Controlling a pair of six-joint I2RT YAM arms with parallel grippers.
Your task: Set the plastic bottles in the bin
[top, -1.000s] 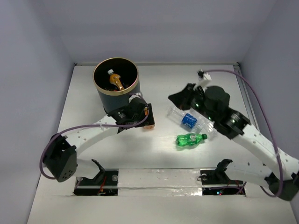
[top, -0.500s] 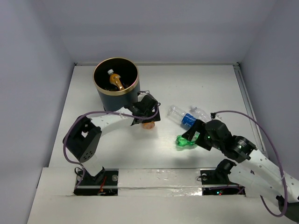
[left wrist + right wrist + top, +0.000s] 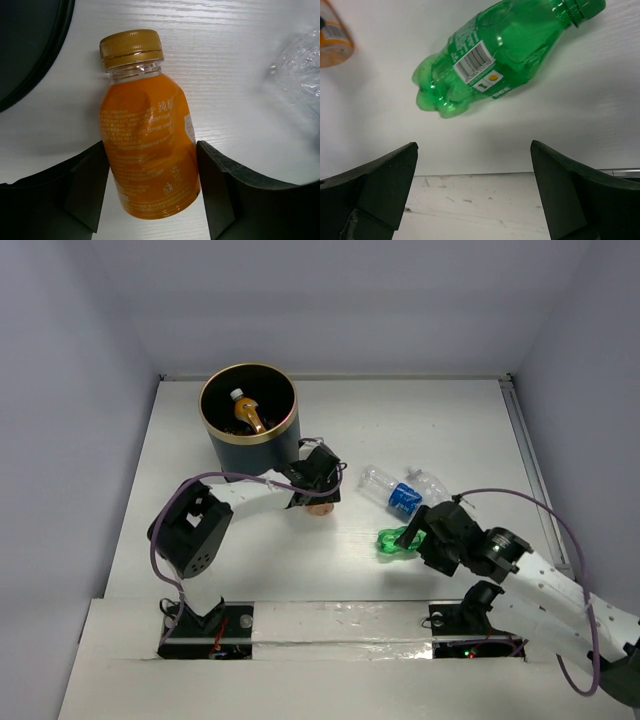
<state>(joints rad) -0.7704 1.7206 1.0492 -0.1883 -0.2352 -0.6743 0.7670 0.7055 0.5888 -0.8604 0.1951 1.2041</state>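
An orange-filled bottle (image 3: 145, 120) with a gold cap lies on the white table just right of the black, gold-rimmed bin (image 3: 245, 455). My left gripper (image 3: 151, 165) is shut on it, a finger pressed against each side of its lower half. Another orange bottle (image 3: 246, 412) lies inside the bin. A green bottle (image 3: 490, 55) lies on its side ahead of my right gripper (image 3: 473, 150), which is open with nothing between its fingers. In the top view that gripper (image 3: 418, 538) hovers at the green bottle's (image 3: 393, 541) near right side.
A clear bottle with a blue label (image 3: 400, 495) and a second clear bottle (image 3: 430, 483) lie just beyond the green one. The bin's dark wall (image 3: 25, 45) is close on the left of the left gripper. White walls enclose the table.
The right arm swung back from over the clear bottles to the near side of the green bottle, and its jaws opened wide. The left gripper's jaws narrowed onto the orange bottle.
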